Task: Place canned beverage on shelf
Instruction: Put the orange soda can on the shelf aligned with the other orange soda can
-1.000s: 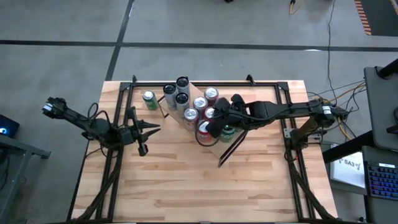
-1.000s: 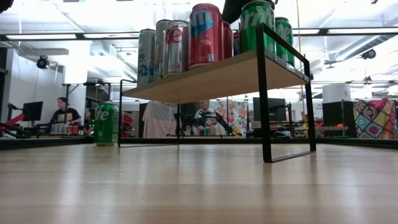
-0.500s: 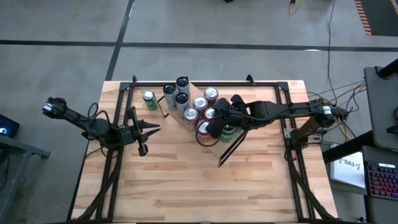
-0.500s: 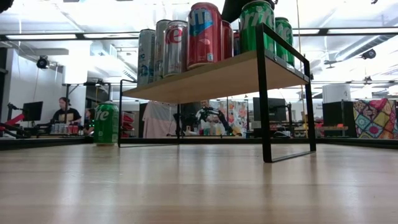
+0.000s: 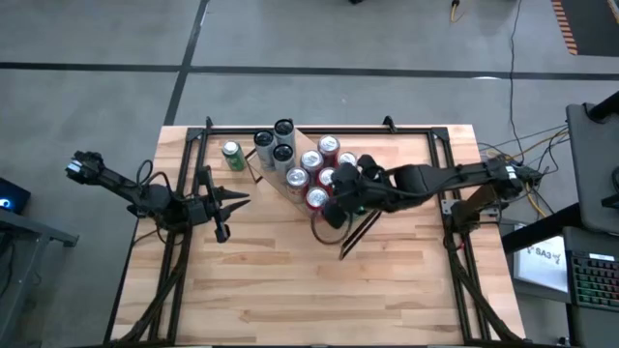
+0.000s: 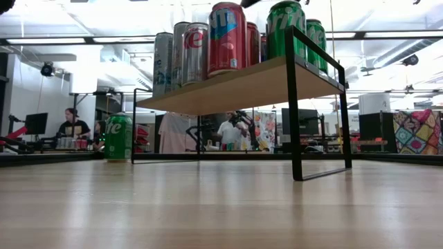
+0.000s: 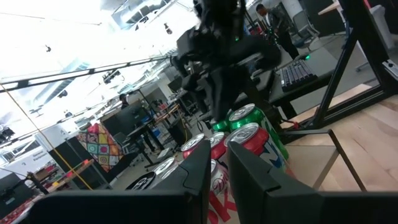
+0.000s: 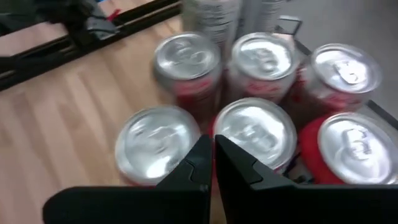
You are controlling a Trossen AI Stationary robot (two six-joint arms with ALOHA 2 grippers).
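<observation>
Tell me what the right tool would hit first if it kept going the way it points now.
Probably a can top: the shut right tool points down at the silver-topped cans packed on the shelf, seemingly between two of them. Depth is unclear.

Right arm stretched toward table centre, right pincer (image 5: 332, 210) closed and empty, left pincer (image 5: 242, 200) nearly closed, waiting at left.

The shelf (image 6: 235, 86) — a light-wood board on thin black end frames — carries a tight cluster of upright cans (image 5: 314, 174); one green can (image 5: 232, 155) stands apart on the table (image 5: 290, 280), beside the shelf.
</observation>
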